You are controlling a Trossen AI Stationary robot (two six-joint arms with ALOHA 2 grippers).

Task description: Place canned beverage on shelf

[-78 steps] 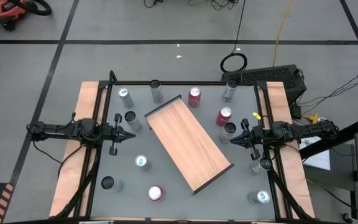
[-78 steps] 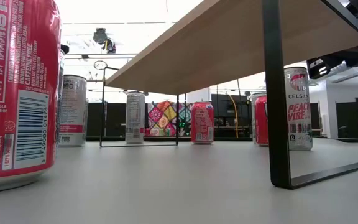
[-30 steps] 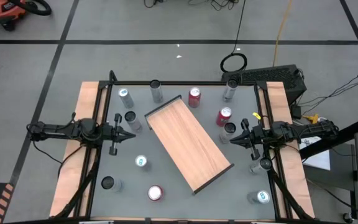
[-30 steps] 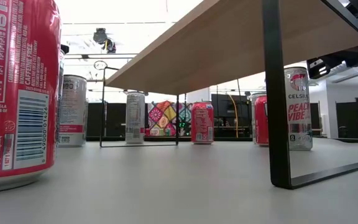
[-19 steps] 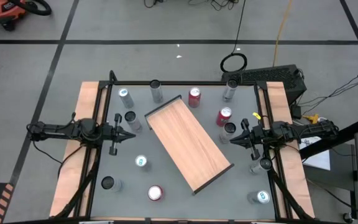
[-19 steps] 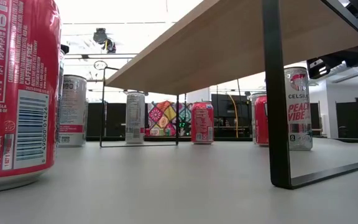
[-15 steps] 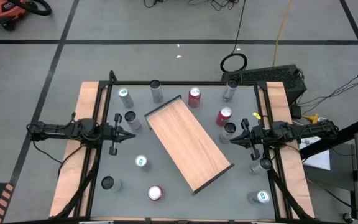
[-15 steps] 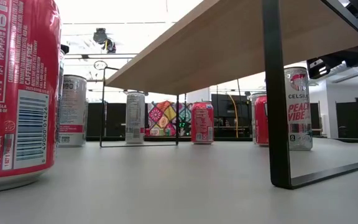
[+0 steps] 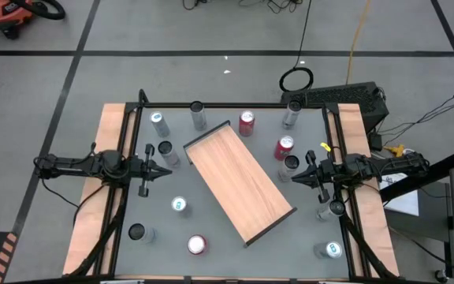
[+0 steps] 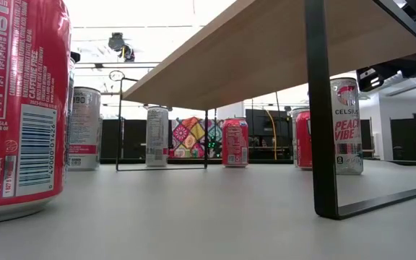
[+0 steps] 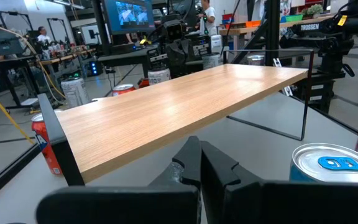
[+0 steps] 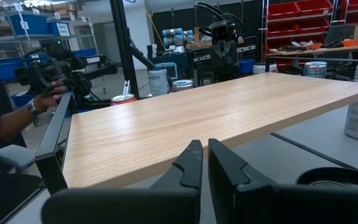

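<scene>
The shelf (image 9: 239,181), a light-brown wooden board with a thin black rim, stands slantwise in the middle of the grey table on black frame legs (image 10: 322,108). Nothing stands on it. Several cans stand upright on the table around it, among them red ones (image 9: 247,122) (image 9: 284,147) (image 9: 197,245) and silver ones (image 9: 179,206) (image 9: 291,164). My left gripper (image 9: 170,170) is shut and empty at the shelf's left, level with the board (image 11: 179,106). My right gripper (image 9: 294,177) is shut and empty at the shelf's right, facing the board (image 12: 216,115).
Pale wood strips (image 9: 105,181) run along the table's left and right sides. A silver can with a blue tab (image 11: 331,168) stands close beside my left gripper, and a dark-topped can (image 12: 337,177) close beside my right one. A person's arm (image 12: 17,118) shows beyond the table.
</scene>
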